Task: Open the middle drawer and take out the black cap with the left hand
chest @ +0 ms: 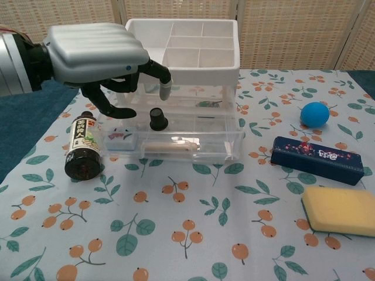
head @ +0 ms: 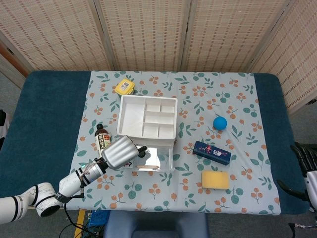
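So the bench (head: 49, 114) has a floral cloth over it, and sitting mid-cloth is the white drawer unit (chest: 181, 44) with its divided tray on top. The middle drawer (chest: 231, 140) is already pulled out toward the front, clear plastic, so you can see straight into it.

The left hand (chest: 96, 52) is hovering right above the open drawer's left half, palm down. Its fingers (chest: 161, 79) are spread and curled downward, gripping nothing as far as I can see. The right hand (head: 307, 161) is parked way off at the bench edge, only partly in frame, so I can't tell how its fingers are set.

The black cap (chest: 157, 118) sits upright inside the drawer, toward the back left, just under those fingertips. Near it in the drawer there's a small printed box (chest: 120, 135) and a pale stick-like thing (chest: 173, 144) toward the front.

My guess on handling: the cap looks like hard plastic, tiny and very light, so no danger of crushing it, but it'd probably skate or tip if nudged sideways. It seems wider at the base and narrower up top, so I'd pinch it across the upper part from above, thumb against one finger. The drawer walls and the overhanging top tray make it a tight reach.
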